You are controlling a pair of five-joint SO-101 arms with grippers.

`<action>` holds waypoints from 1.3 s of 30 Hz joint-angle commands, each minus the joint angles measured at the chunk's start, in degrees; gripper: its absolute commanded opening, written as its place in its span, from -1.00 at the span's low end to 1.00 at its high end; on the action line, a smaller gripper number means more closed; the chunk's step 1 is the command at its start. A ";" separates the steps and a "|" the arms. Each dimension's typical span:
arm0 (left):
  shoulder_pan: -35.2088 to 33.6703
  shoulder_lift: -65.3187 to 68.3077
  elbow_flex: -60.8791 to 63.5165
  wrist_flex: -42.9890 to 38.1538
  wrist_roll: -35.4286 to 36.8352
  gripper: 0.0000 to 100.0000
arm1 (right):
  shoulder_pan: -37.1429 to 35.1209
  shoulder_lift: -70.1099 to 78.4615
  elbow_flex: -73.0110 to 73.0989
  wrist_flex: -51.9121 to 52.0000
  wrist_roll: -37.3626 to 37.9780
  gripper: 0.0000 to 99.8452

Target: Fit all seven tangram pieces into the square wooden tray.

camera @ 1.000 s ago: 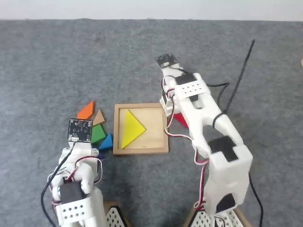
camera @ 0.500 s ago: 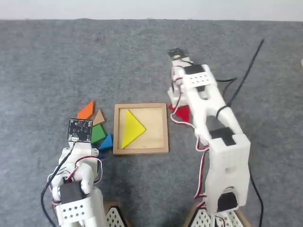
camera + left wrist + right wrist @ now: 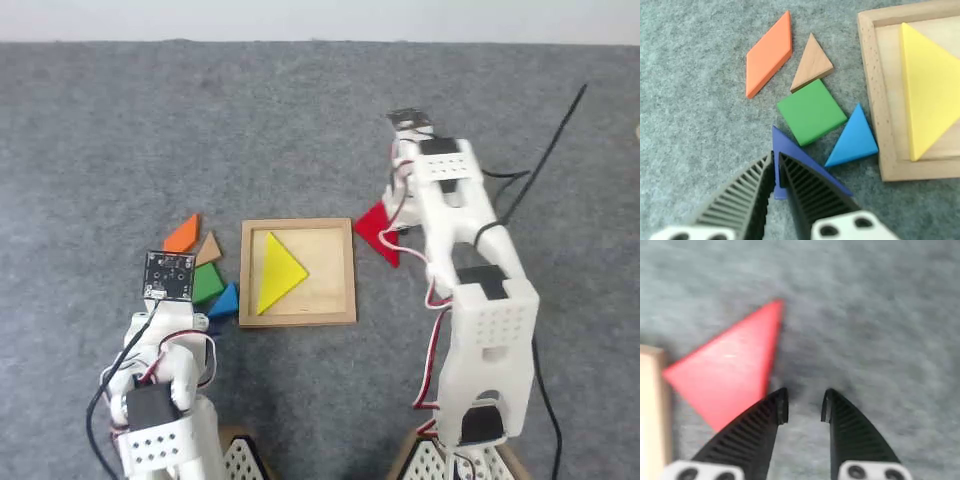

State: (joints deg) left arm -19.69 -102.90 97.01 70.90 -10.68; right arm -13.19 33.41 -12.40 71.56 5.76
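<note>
Grey felt-like cloth (image 3: 120,130) covers the table. At the centre of the high view lies the square wooden tray (image 3: 298,318), and 1 piece sits inside it: a yellow triangle (image 3: 278,272), flat in the left half, its long edge along the left wall and its apex pointing right. A red triangle (image 3: 378,232) lies on the cloth just beside the tray's upper right corner, outside the rim. The right gripper (image 3: 804,402) hangs low over the cloth next to this piece with its jaws apart and nothing between them; one fingertip (image 3: 777,402) is just beside the triangle's edge. Left of the tray 5 more pieces are clustered on the cloth: an orange parallelogram (image 3: 182,233) farthest up, a tan triangle (image 3: 208,248) beside it, a green square (image 3: 207,284) below those, a light blue triangle (image 3: 224,299) just beside the tray's left rim, and a dark blue triangle (image 3: 790,155) lowest, touching the green square. The left gripper (image 3: 776,157) hovers over the dark blue triangle with its jaws drawn together to a thin slit, holding nothing.
</note>
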 commanded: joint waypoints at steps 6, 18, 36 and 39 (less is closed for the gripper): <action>0.44 -1.14 -0.48 0.35 0.35 -0.97 | -8.92 -10.86 -1.85 0.22 -2.90 -0.76; 0.44 -1.14 -0.48 0.35 0.35 -0.97 | -10.68 1.98 -2.20 -11.03 -2.99 -0.52; 0.44 -1.14 -0.48 0.35 0.35 -0.97 | -3.38 2.15 -2.29 -1.01 -2.99 -0.45; 0.44 -1.14 -0.48 0.35 0.35 -0.97 | -4.00 2.24 -3.52 -0.66 -3.16 -0.45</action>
State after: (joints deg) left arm -19.69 -102.99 97.01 70.90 -10.68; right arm -18.02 35.43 -14.95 69.54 1.80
